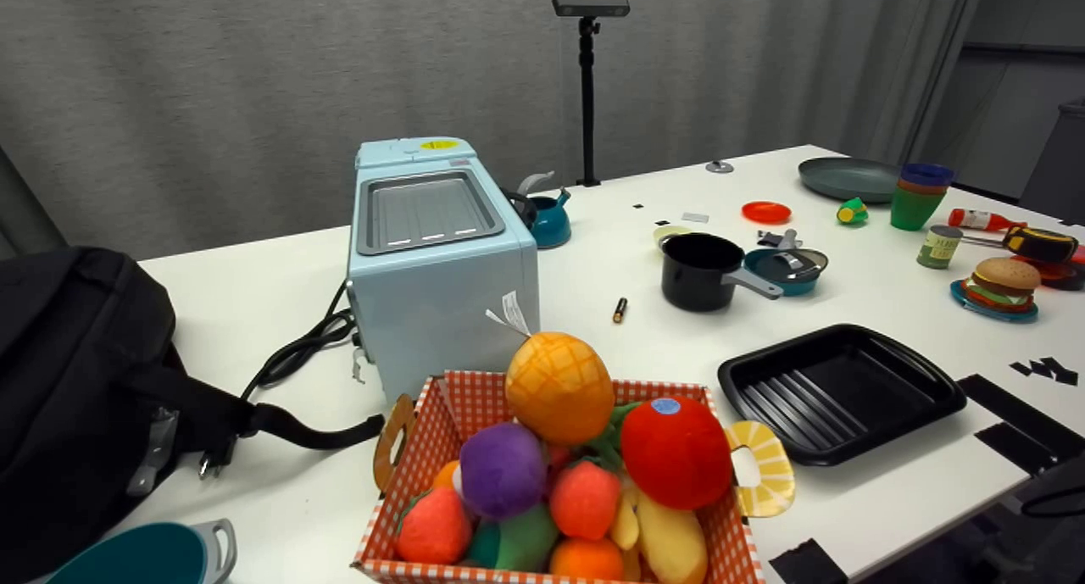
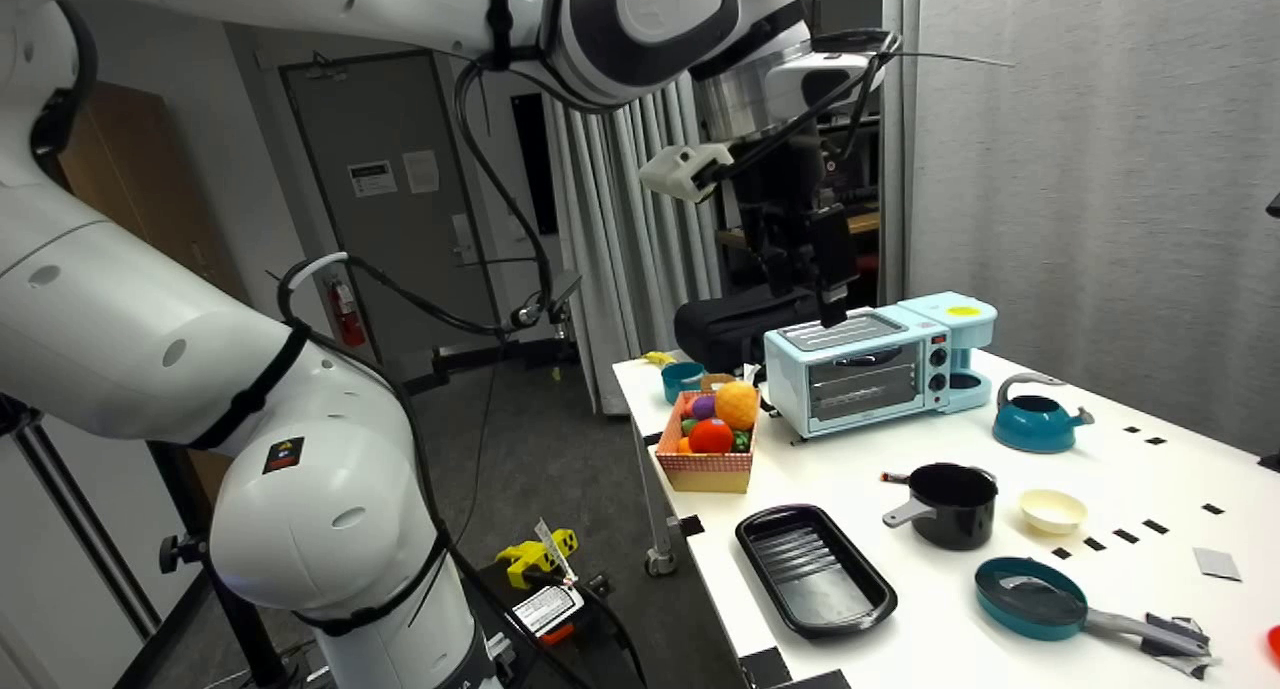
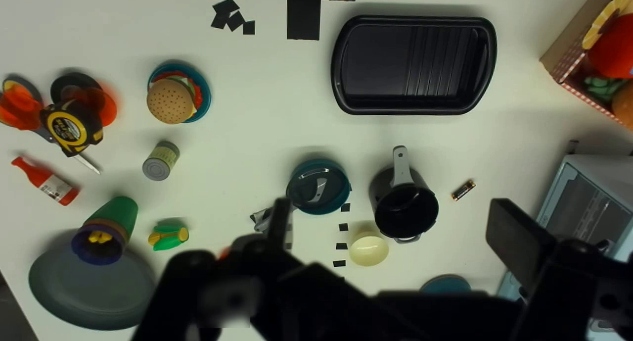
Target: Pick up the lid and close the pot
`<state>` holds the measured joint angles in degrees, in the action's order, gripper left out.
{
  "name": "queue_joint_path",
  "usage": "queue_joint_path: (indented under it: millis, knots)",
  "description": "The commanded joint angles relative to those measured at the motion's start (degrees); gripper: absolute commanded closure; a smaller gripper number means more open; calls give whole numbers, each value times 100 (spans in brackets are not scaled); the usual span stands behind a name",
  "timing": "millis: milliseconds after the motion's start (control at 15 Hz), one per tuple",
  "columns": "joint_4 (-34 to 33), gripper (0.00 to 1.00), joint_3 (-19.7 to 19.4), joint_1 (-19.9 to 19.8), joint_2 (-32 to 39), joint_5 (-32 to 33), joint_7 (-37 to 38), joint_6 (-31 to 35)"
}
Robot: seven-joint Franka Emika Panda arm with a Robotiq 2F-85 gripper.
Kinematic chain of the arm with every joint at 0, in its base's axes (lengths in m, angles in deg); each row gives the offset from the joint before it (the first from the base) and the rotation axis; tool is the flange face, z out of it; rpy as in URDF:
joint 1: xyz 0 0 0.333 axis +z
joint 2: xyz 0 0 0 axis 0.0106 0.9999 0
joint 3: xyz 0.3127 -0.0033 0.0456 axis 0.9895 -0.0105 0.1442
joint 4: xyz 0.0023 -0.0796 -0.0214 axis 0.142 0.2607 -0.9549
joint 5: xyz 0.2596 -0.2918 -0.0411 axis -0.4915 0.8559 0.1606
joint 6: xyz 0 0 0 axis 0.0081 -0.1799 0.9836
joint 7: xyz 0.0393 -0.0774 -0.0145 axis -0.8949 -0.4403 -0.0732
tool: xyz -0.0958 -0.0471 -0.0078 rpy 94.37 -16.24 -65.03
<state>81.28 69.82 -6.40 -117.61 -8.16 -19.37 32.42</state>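
In the wrist view, your gripper is released, its jaws spread wide well above the table. Between and below them you look into the pot, its handle toward the tray; the bowl sits just beside it and the battery near it.

In an exterior view, you find the lid on the table by its far edge, off the pot and well apart from it; the red disc lies near the lid. The pot stands upright between the oven and the pan.

In an exterior view, your arm holds the gripper high; you cannot tell its spread from there. The pot stands between the tray and the kettle.
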Motion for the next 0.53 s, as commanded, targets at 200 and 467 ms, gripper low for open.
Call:
queue_joint_path:
  millis: [200,467]
  knots:
    - [-999,0,1598,350,929,-113,1913,-225]
    - [-1039,0,1952,507,1062,24,2449,-34]
